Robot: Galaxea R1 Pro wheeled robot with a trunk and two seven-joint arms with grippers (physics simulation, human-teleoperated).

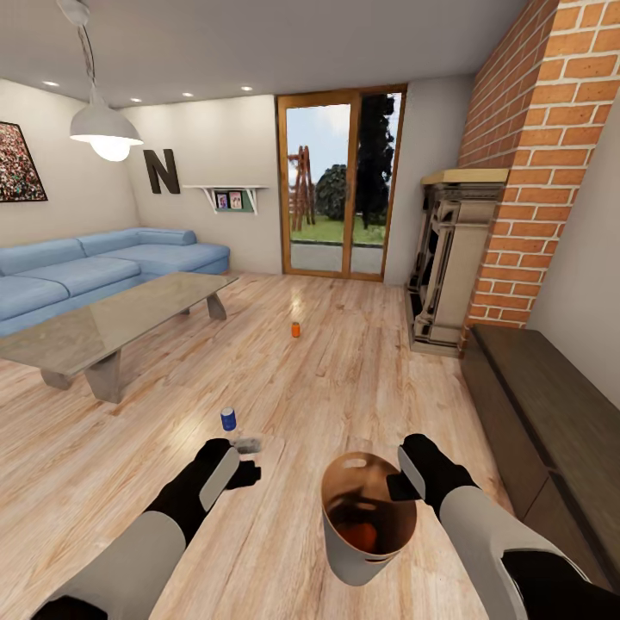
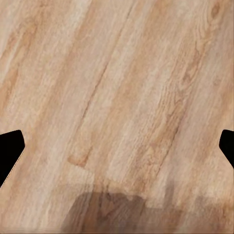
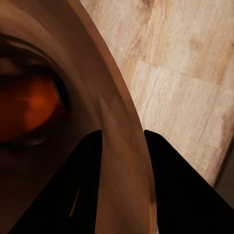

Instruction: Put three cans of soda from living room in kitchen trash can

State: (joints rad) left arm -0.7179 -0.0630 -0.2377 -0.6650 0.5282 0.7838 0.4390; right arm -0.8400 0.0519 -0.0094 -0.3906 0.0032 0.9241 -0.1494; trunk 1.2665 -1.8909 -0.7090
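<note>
I am in the living room. A blue can of soda [image 1: 228, 419] stands on the plank floor just ahead of my left gripper [image 1: 248, 459], which is open above bare floor [image 2: 117, 146]. Farther off, mid-floor, stands an orange can [image 1: 295, 329]. My right gripper [image 1: 400, 486] is shut on the rim of the trash can [image 1: 368, 551], a grey bucket with a glossy brown inside; its fingers [image 3: 83, 165] sit on either side of the wall [image 3: 122, 134]. A reddish can [image 1: 362, 536] lies in the bottom of the bucket [image 3: 29, 107].
A glass-topped low table [image 1: 112, 319] and a blue sofa [image 1: 86, 271] fill the left side. On the right are a brick fireplace [image 1: 456, 267] and a long dark low cabinet [image 1: 542, 413]. Wood-framed glass doors [image 1: 343, 185] are straight ahead.
</note>
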